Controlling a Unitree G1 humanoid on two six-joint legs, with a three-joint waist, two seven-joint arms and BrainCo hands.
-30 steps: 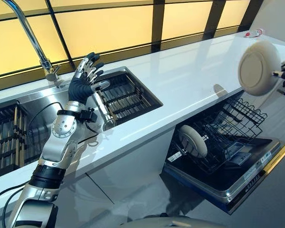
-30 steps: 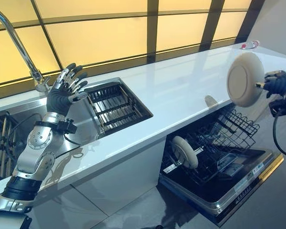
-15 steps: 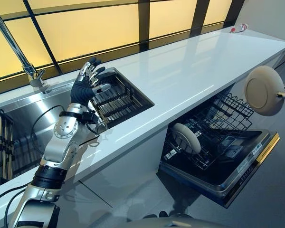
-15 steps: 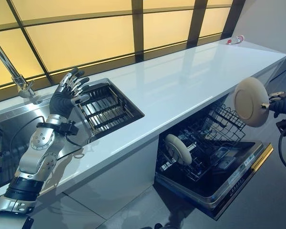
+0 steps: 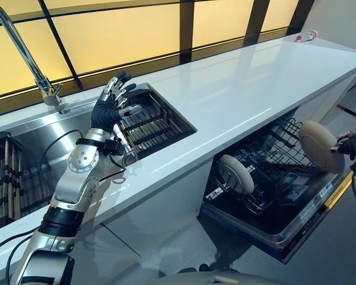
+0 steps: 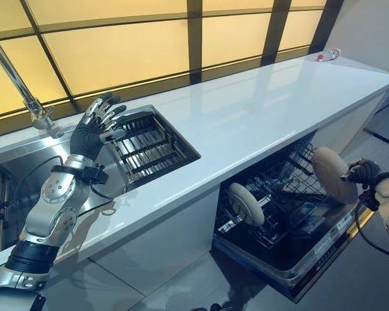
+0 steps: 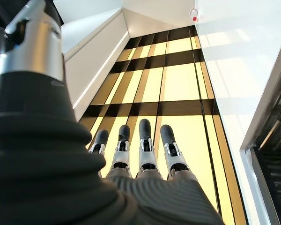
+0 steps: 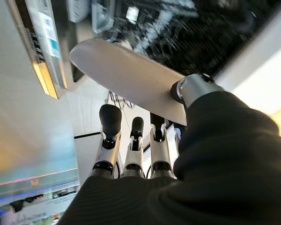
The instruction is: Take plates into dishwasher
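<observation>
Left eye view: right hand [image 5: 351,144] pinches plate [image 5: 318,146] on edge at frame right, just above rack [image 5: 273,163] w/ 2nd plate [image 5: 237,174] at centre. Left hand [image 5: 110,107], fingers straight, idle upper left.

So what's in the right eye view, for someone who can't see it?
The robot's right hand holds a pale plate on edge over the open dishwasher's rack, where another plate already stands. Its left hand is raised, open, above the sink.
</observation>
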